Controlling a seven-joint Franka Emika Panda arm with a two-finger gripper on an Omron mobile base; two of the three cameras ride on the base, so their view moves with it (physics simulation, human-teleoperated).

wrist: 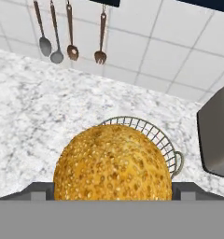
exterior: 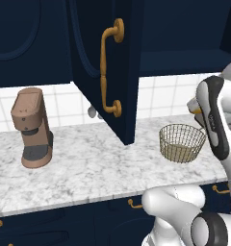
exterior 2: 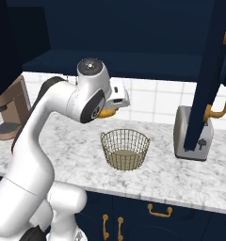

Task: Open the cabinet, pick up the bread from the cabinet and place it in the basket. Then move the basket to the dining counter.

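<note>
The cabinet door [exterior: 108, 72] stands swung open, its brass handle facing out, and the cabinet door [exterior 2: 211, 70] also shows at the right edge. My gripper [exterior 2: 108, 112] hangs over the worktop, shut on the bread [wrist: 113, 163], a seeded golden lump that spans the gap between the fingers. An orange sliver of the bread [exterior 2: 107, 113] peeks out under the hand. The wire basket [exterior 2: 125, 148] stands on the marble just below and beyond it; the basket [exterior: 182, 142] looks empty, and its rim [wrist: 146, 127] curves behind the bread. The dining counter is out of view.
A toaster [exterior 2: 192, 134] stands right of the basket, under the open door. A brown coffee machine [exterior: 32, 127] sits at the left of the worktop [exterior: 88, 168]. Several utensils [wrist: 69, 32] hang on the tiled wall. Brass-handled drawers run below.
</note>
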